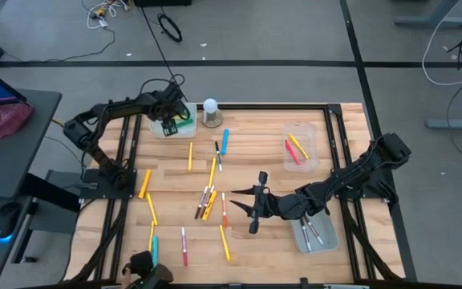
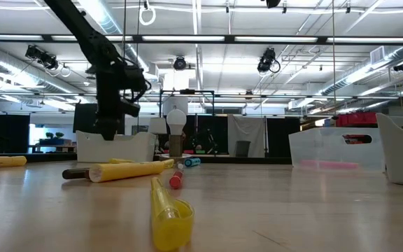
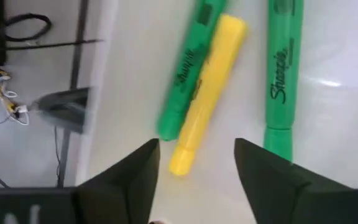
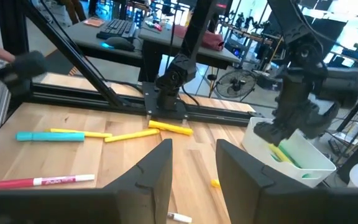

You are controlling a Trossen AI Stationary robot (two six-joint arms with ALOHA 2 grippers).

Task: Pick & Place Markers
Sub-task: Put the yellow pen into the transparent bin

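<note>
My left gripper (image 1: pixel 169 126) (image 3: pixel 196 149) hangs open over a white tray (image 1: pixel 157 130) at the table's far left, fingers pointing steeply down. In the tray, just beyond the fingertips, a yellow marker (image 3: pixel 207 93) lies flat between two green markers (image 3: pixel 188 68) (image 3: pixel 280 74), touched by neither finger. My right gripper (image 1: pixel 245 210) (image 4: pixel 194 149) stands open and roughly level over the middle of the table, with nothing between its fingers. Several more markers lie scattered on the wood, among them a blue one (image 1: pixel 224 140) and a yellow one (image 1: pixel 190 155).
A white ball-topped object (image 1: pixel 211 111) stands right of the white tray. A clear tray (image 1: pixel 311 132) at the far right holds pink and yellow markers. Another tray (image 1: pixel 327 241) with markers sits near the right arm. Black rails frame the table.
</note>
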